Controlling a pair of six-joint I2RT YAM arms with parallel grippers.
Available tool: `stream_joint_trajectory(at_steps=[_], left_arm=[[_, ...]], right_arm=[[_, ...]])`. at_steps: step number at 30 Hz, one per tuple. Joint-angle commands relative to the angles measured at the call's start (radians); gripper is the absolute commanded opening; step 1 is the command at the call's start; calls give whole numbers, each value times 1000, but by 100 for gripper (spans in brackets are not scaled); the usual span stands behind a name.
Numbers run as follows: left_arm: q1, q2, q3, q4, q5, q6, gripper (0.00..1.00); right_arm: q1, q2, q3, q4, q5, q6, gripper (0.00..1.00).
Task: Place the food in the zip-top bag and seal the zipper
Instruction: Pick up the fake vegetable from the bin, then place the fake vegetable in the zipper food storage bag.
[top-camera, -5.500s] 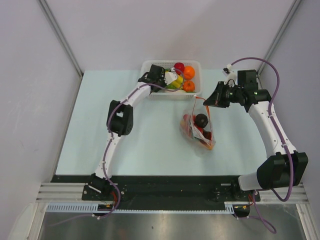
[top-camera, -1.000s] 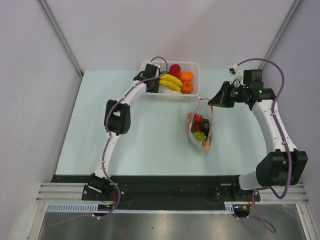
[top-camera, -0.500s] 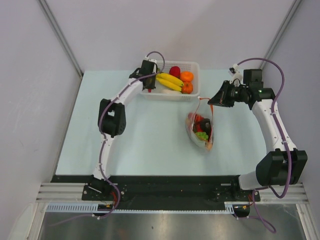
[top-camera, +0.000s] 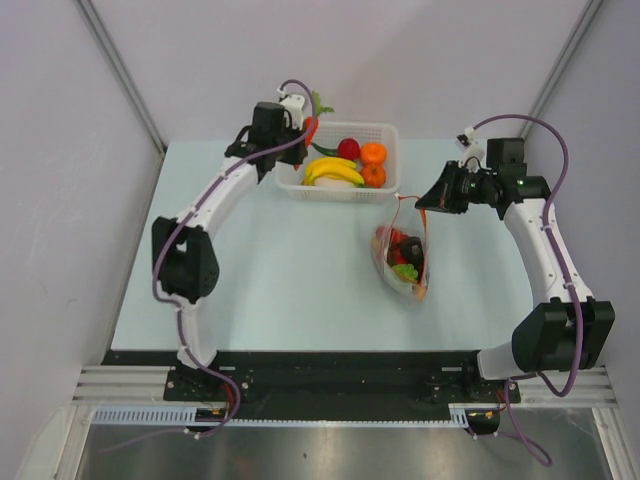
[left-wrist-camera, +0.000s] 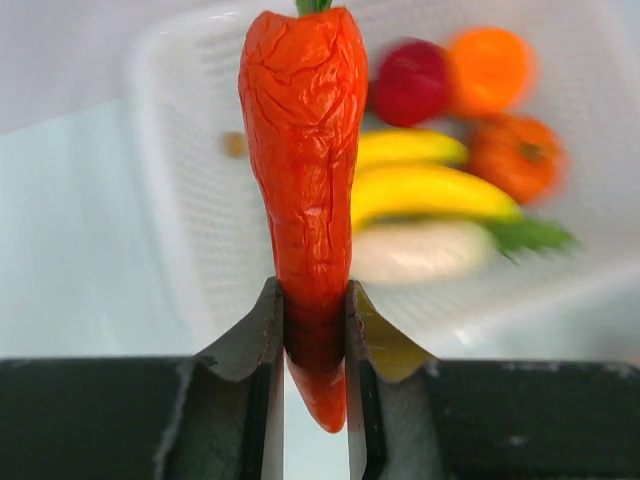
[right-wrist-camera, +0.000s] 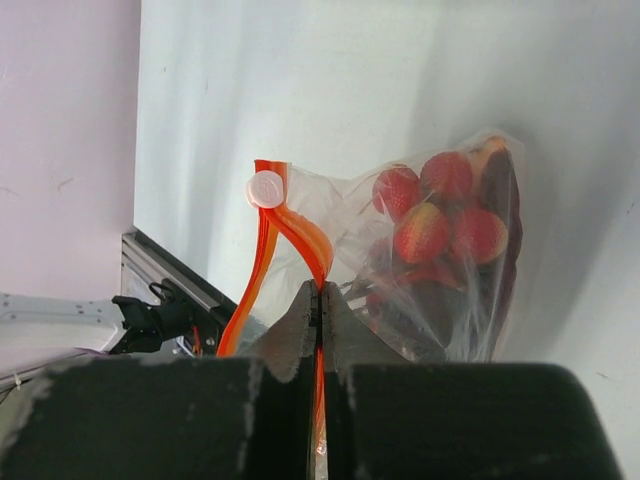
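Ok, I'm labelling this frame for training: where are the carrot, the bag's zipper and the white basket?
carrot (left-wrist-camera: 305, 150), left wrist view, on its wrinkled orange middle.
zipper (right-wrist-camera: 303, 235), right wrist view, on the curved orange-red strip.
basket (top-camera: 345, 194), top external view, on its near wall.

I saw the basket (top-camera: 345, 194) at the table's (top-camera: 280, 280) far edge, with fruit (top-camera: 335, 170) in it. The carrot (left-wrist-camera: 303, 180) stood between my left gripper's (left-wrist-camera: 315, 320) jaws, above the basket's left rim. The bag (top-camera: 403, 258) sat to the basket's near right, with food (top-camera: 400, 250) inside, apparently piled toward its near end. My right gripper (right-wrist-camera: 318, 300) pinched the zipper (right-wrist-camera: 290, 225) right of the bag's mouth.
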Motion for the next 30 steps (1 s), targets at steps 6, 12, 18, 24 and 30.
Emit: stream_joint_trajectory(at_steps=[6,12,18,24,30], left_arm=[[-82,-470,-206,-187,725,69,0],[-122,-567,-264,-289,917,-161,0],[-162,-586,-444,-255,1089,-465,0],[-269,-697,-664,-190,1066,-579,0],[-282,-706,-789,-151,1046,-705,0]], right_arm=[[16,-44,13,81,-38,-18,0],[51,-90,-45,151,-35,12,0],[110,-159,-100,222,24,55,0],[139,-224,-166,289,102,110,0],[156,-277,-212,291,111,126,0]])
